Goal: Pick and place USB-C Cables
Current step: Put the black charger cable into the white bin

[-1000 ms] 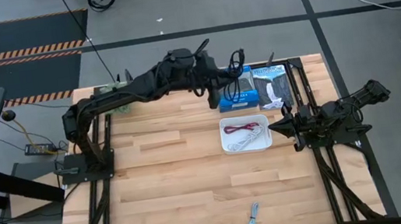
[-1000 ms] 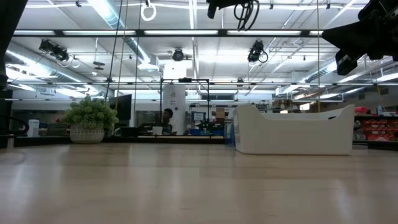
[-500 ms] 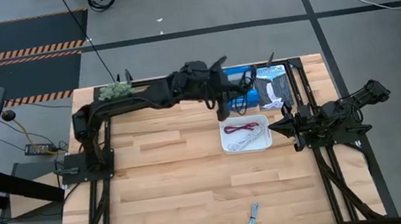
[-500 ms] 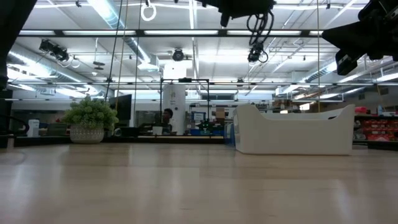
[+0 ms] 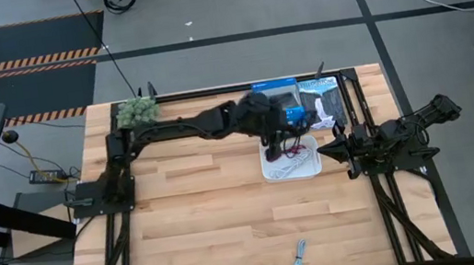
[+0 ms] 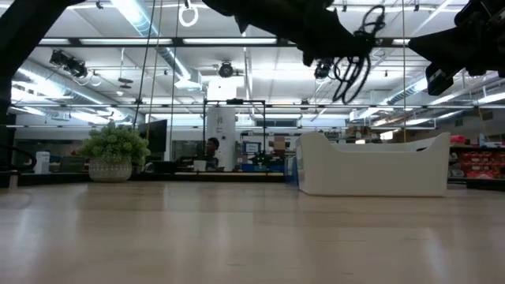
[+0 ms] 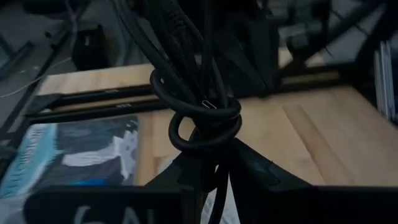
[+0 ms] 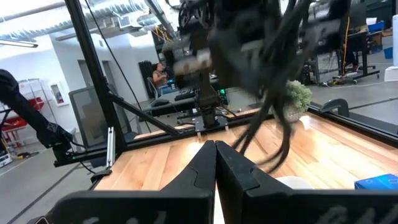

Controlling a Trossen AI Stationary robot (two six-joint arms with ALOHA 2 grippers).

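High view: left gripper (image 5: 277, 138) pinching the black cable (image 5: 292, 140) over the tray (image 5: 270, 172) at center-right; grey cable (image 5: 299, 257) bottom center still waits.

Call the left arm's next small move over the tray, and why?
Probably lower and open. The left gripper is shut on the black cable, which dangles above the white tray; the high view puts it over the tray's left part, where the red cable and white cable already lie. The right gripper waits beside the tray.

Black cable (image 7: 202, 112), white tray (image 5: 272, 172), red cable (image 5: 296, 151), blue box (image 5: 272, 88).
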